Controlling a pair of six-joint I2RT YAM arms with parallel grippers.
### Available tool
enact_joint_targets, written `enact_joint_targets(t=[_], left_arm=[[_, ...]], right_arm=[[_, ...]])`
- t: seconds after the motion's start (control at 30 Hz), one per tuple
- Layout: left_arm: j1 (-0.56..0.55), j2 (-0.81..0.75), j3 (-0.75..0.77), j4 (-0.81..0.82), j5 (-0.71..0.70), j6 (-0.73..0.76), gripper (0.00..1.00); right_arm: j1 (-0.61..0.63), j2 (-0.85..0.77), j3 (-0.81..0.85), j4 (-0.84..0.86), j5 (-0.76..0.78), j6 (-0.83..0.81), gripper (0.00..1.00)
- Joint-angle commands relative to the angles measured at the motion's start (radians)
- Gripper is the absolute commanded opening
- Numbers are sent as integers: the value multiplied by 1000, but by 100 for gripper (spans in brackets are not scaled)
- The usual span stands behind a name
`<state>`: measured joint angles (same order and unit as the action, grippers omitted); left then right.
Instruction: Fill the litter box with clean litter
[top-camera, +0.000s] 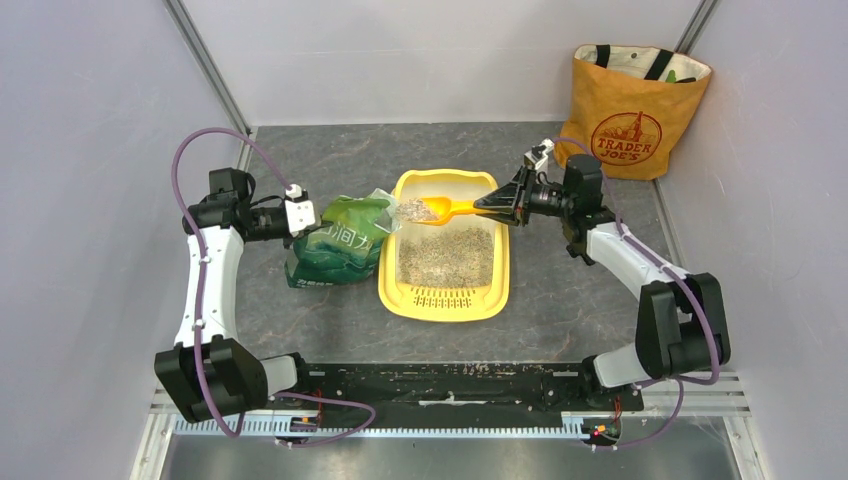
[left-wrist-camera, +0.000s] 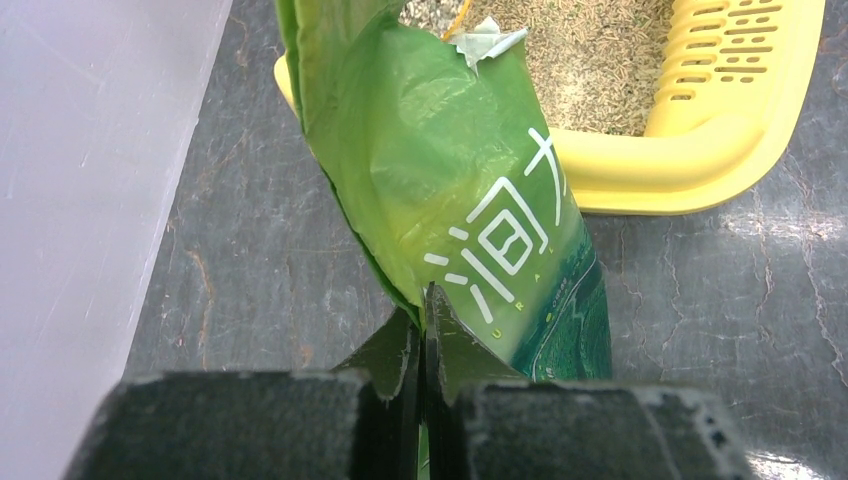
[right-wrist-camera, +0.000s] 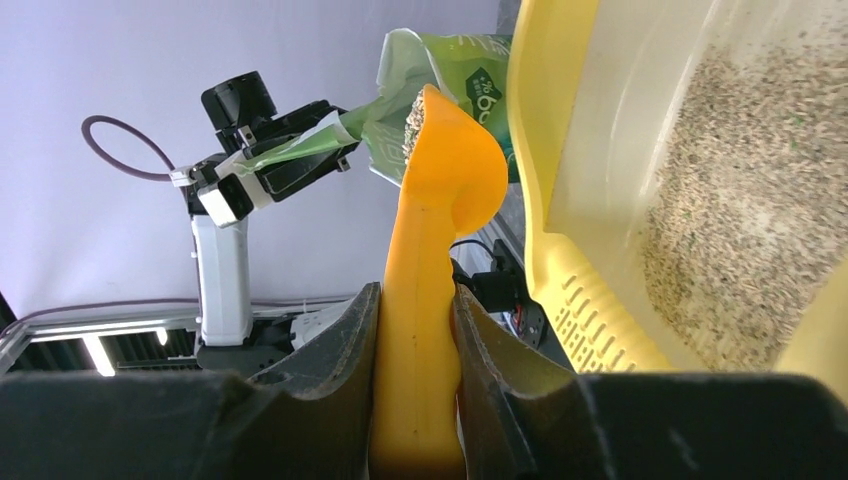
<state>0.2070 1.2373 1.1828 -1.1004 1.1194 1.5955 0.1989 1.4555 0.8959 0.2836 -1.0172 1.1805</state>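
The yellow litter box (top-camera: 392, 282) lies mid-table with its slotted grate at the near end, and clean litter (top-camera: 447, 256) covers its floor. Just left of it leans the green litter bag (top-camera: 338, 243), mouth towards the box. My left gripper (top-camera: 310, 217) is shut on the bag's upper edge; in the left wrist view the film (left-wrist-camera: 455, 190) is pinched between the closed jaws of the gripper (left-wrist-camera: 424, 325). My right gripper (top-camera: 496, 201) is shut on the handle of an orange-yellow scoop (top-camera: 442, 209). The scoop's bowl (right-wrist-camera: 450, 165), heaped with granules, hangs over the box's far left corner beside the bag's mouth.
An orange Trader Joe's tote bag (top-camera: 632, 110) stands at the back right against the wall. White enclosure walls (top-camera: 90, 150) close in the left, back and right sides. The dark stone-patterned tabletop (top-camera: 570, 300) surrounds the box.
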Motion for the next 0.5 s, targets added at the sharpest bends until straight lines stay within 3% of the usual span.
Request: enact_joint_targets(t=[0.0, 0.13, 0.3, 0.47], left_arm=[[-9, -7, 54, 52, 51, 27, 2], [-10, -3, 54, 52, 56, 23, 2], [-17, -5, 51, 52, 59, 20, 2], [-18, -8, 46, 53, 55, 27, 2]], right_arm=[[-46, -60, 26, -131, -50, -120, 0], [-53, -70, 153, -538, 27, -428, 0], [-31, -50, 312, -885, 244, -706, 0], [88, -20, 472, -1060, 538, -848, 0]])
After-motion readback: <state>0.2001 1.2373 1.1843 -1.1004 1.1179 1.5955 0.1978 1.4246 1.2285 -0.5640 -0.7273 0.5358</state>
